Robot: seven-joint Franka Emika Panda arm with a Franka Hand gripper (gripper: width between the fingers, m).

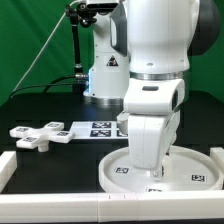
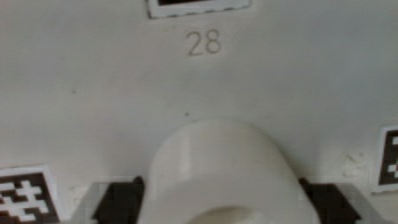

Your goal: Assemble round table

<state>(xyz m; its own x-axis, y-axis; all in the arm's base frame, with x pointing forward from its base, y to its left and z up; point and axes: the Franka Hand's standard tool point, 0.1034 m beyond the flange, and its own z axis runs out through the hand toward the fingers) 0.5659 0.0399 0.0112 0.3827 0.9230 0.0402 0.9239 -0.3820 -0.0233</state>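
The large rimmed round disc (image 1: 190,170) lies flat on the black table at the front of the exterior view, with tags on its face. The arm's hand stands directly over its middle and hides all but my gripper's fingertips there. In the wrist view the disc's white face (image 2: 107,100) fills the picture, marked "28". My gripper (image 2: 221,200) is shut on the short thick cylinder post (image 2: 217,160), which stands upright between the dark fingers (image 2: 125,200) over the disc. The cross-shaped piece (image 1: 36,134) lies on the table at the exterior view's left.
The marker board (image 1: 98,128) lies flat behind the disc. A white rail (image 1: 60,205) runs along the front table edge. The robot base (image 1: 105,75) stands at the back, before a green curtain.
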